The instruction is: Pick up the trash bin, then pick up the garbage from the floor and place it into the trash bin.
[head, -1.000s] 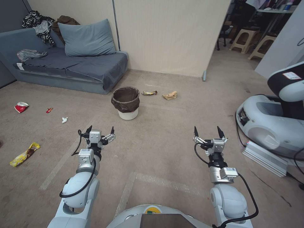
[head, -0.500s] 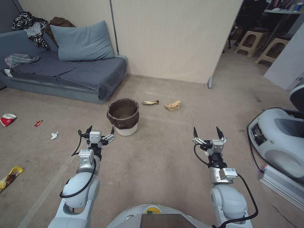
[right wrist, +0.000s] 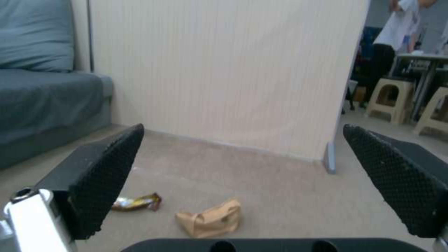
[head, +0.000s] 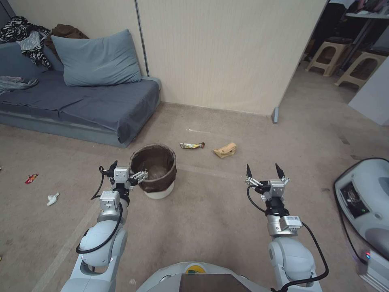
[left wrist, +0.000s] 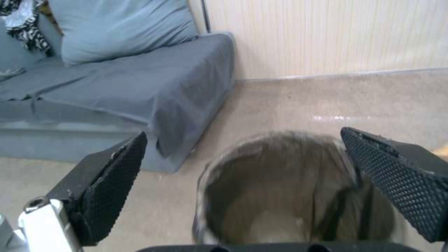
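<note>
The trash bin [head: 155, 172] is white with a dark brown liner and stands upright on the floor [head: 210, 211]. My left gripper [head: 129, 165] is open above its near left rim. In the left wrist view the trash bin [left wrist: 280, 189] mouth lies low between the open fingers of the left gripper [left wrist: 243, 134]. My right gripper [head: 263, 167] is open above bare carpet. Garbage lies beyond the bin: a shiny snack wrapper [head: 192, 145] and crumpled brown paper [head: 225, 150]. The right gripper [right wrist: 243, 127] frames the wrapper [right wrist: 137, 202] and brown paper [right wrist: 210, 218]. A red wrapper [head: 31, 178] and white tissue [head: 52, 198] lie far left.
A grey sofa [head: 81, 101] with a blue pillow [head: 97, 59] runs along the back left, close behind the bin. A beige partition wall [head: 227, 52] ends at a post [head: 275, 115]. Another robot's white base [head: 364, 198] sits at the right. Stools [head: 364, 67] stand beyond.
The whole view has shifted: the camera has moved forward, so the bin and litter sit nearer and lower. The bin now sits below the left gripper. Both arms keep their pose.
</note>
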`<state>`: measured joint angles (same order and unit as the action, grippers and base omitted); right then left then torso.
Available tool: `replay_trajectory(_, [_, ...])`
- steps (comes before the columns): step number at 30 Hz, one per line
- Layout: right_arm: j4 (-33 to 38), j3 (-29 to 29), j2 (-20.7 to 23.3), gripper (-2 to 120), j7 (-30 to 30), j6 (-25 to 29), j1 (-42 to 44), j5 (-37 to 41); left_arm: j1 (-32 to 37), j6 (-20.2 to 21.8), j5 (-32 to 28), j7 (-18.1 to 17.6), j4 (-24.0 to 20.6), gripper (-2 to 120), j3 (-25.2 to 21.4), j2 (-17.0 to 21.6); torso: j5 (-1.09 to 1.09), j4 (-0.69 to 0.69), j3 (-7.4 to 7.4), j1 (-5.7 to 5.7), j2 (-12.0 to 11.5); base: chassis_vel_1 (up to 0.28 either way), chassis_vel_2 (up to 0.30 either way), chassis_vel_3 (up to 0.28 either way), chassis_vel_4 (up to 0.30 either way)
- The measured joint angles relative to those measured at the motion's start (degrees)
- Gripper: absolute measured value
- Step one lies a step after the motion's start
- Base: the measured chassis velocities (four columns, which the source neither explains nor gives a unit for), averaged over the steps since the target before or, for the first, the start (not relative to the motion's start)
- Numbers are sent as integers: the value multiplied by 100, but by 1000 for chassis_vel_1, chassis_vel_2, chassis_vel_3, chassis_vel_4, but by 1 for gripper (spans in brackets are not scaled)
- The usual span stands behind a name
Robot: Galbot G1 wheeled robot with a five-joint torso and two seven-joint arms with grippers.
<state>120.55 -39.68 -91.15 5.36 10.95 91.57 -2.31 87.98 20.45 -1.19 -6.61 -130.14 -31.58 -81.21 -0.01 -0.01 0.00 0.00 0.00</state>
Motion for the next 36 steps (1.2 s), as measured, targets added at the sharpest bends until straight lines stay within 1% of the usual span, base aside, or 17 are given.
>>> replay_trajectory(2, [-99, -1, -5, 100, -30, 200, -70, -72, -5, 2, -5, -3, 0, 100, -4, 3, 2, -1, 0, 1, 0, -237, 233, 213, -242])
replay_trajectory(3, [-141, -8, -4, 100, -21, 289, -85, -134, -4, 4, -8, -6, 2, 100, -4, 4, 1, 1, 2, 2, -1, -144, 172, 198, -131])
replay_trajectory(7, [-166, -20, -3, 100, 31, 391, -83, -255, -5, 42, -34, -47, -1, 100, 8, 6, 1, 2, 2, 1, 0, -86, 125, 123, -105])
replay_trajectory(13, [-166, -18, -3, 100, 34, 397, -81, -334, -27, 256, -190, -238, -53, 100, 52, 18, 1, 0, -1, 0, 0, 25, -66, -25, 41])
replay_trajectory(15, [-173, -16, -1, 100, 33, 397, -75, -371, -83, 598, -464, -484, -99, 100, 82, 36, 2, 1, -1, -1, 0, 12, -26, -19, 21])
replay_trajectory(17, [-186, -16, 5, 100, 48, 397, -63, -394, -213, 1137, -1001, -848, -119, 100, 102, 66, 1, 1, -1, 0, 0, 0, 0, 0, 0])
replay_trajectory(18, [-186, -16, 5, 100, 48, 397, -63, -394, -213, 1137, -1001, -848, -119, 100, 102, 66, 1, 1, -1, 0, 0, 0, 0, 0, 0])
replay_trajectory(20, [-194, -12, 10, 100, 79, 397, -59, -430, -382, 1684, -1678, -1170, -97, 100, 84, 136, 1, 1, -1, 0, 0, 0, 0, 0, 0])
replay_trajectory(21, [-194, -12, 10, 100, 79, 397, -59, -430, -382, 1684, -1678, -1170, -97, 100, 84, 136, 1, 1, -1, 0, 0, 0, 0, 0, 0])
replay_trajectory(24, [-200, 40, 41, 100, 128, 395, -98, -447, -578, 2097, -2460, -1436, 77, 100, 5, 230, 1, 0, 0, 0, 0, 0, 0, 0, 0])
replay_trajectory(26, [-204, 60, 54, 100, 148, 392, -116, -447, -626, 2158, -2626, -1478, 139, 100, -14, 242, 2, 0, -1, 0, 0, 0, 0, 0, 0])
replay_trajectory(27, [-219, 81, 75, 100, 174, 386, -133, -450, -695, 2167, -2728, -1521, 249, 100, -36, 247, 1, 2, 0, 0, 0, 0, 0, 0, 0])
replay_trajectory(29, [-228, 90, 91, 100, 204, 384, -137, -452, -854, 2167, -2829, -1576, 487, 100, -46, 245, 1, 1, 0, 0, 0, 0, 0, 0, 0])
replay_trajectory(30, [-228, 90, 91, 100, 204, 384, -137, -452, -854, 2167, -2829, -1576, 487, 100, -46, 245, 1, 1, 0, 0, 0, 0, 0, 0, 0])
replay_trajectory(33, [-230, 90, 90, 100, 239, 386, -108, -453, -1013, 2168, -3059, -1620, 752, 100, -17, 244, 0, 0, 0, 0, 0, 0, 0, 0, 0])
replay_trajectory(34, [-230, 90, 90, 100, 239, 386, -108, -453, -1013, 2168, -3059, -1620, 752, 100, -17, 244, 0, 0, 0, 0, 0, 0, 0, 0, 0])
replay_trajectory(36, [-230, 102, 89, 100, 247, 391, -91, -454, -1099, 2187, -3093, -1640, 938, 100, -3, 238, 1, 1, 0, 0, 0, 0, 0, 0, 0])
